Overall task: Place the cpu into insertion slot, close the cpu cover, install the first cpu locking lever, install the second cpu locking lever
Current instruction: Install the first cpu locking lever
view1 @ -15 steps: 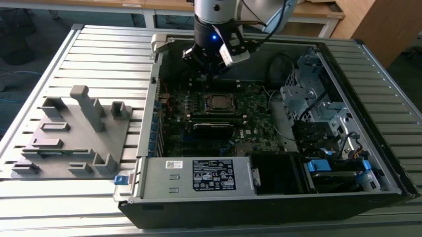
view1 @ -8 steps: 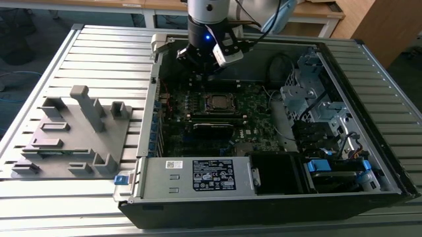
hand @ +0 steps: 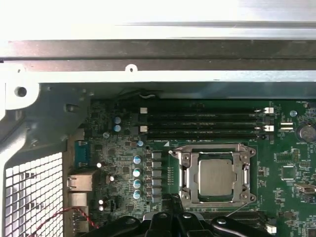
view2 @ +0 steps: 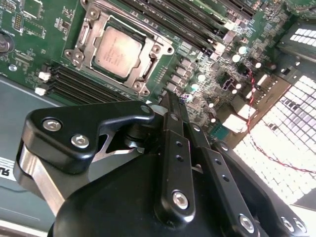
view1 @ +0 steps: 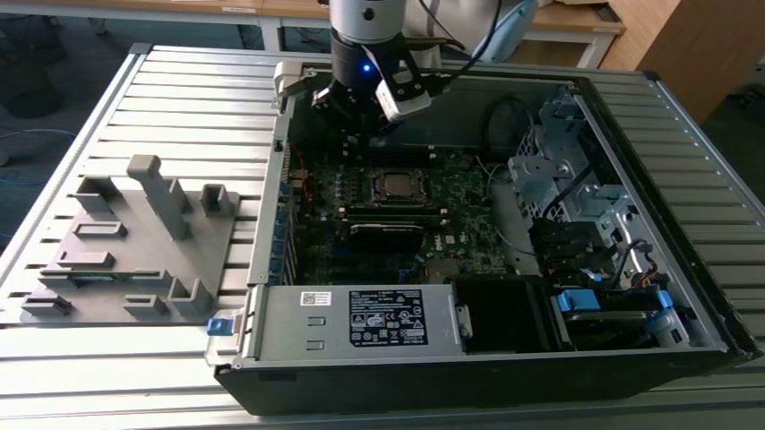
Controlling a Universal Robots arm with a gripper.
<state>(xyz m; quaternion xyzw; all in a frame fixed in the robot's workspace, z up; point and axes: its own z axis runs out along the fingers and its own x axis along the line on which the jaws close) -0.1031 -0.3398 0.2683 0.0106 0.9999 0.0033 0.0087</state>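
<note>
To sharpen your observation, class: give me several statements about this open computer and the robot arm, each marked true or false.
1. The cpu sits in the insertion slot. True.
2. The cpu cover stands upright. False: it lies flat around the cpu.
3. The tool grips the cpu. False: it hangs apart from the cpu, over the motherboard.
4. A grey fixture plate lies at the exterior view's left of the computer case. True.

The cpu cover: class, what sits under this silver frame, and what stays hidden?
Under the cpu cover lies the cpu, its grey face showing through the frame's open middle in the first wrist view. The chip's edges and the insertion slot beneath are covered.
</note>
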